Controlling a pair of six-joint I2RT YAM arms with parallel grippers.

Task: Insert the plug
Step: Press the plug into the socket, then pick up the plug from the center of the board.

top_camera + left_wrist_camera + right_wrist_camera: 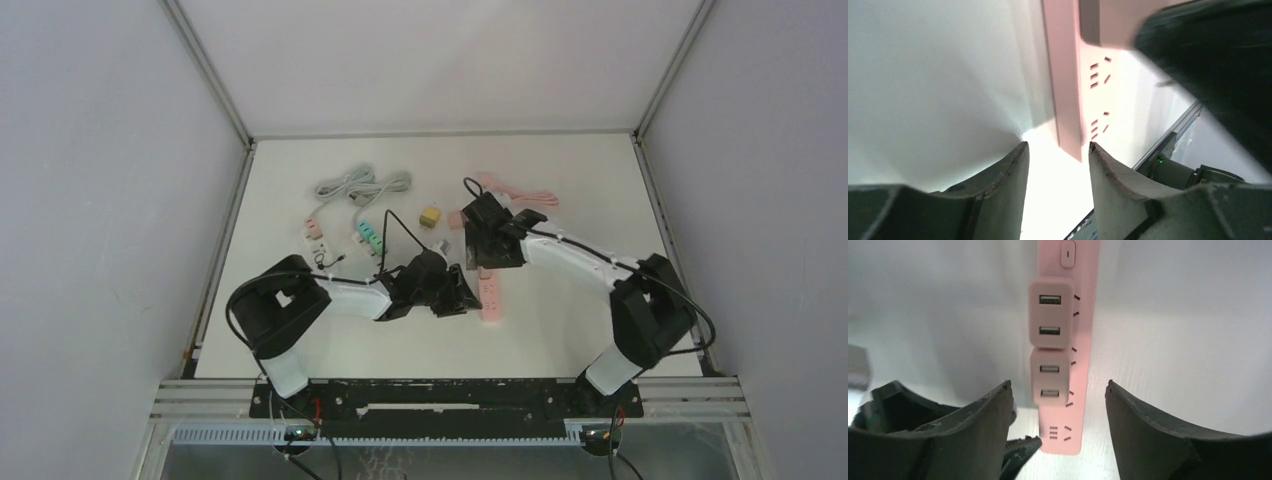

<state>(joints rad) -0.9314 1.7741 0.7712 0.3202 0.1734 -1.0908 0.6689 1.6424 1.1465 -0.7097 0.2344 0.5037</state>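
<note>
Right wrist view looks along the pink power strip (1087,340). Its long axis runs top to bottom of the frame, and its end lies at lower centre between the spread, empty fingers of the right gripper (1058,387). An upper plug (1050,312) and a lower plug (1050,375) sit on the strip and look seated. The left gripper (1058,146) is also parted and holds nothing, with the strip just ahead at upper centre. Seen from the top camera, the right arm bends down over the strip while the left arm lies low beside it.
</note>
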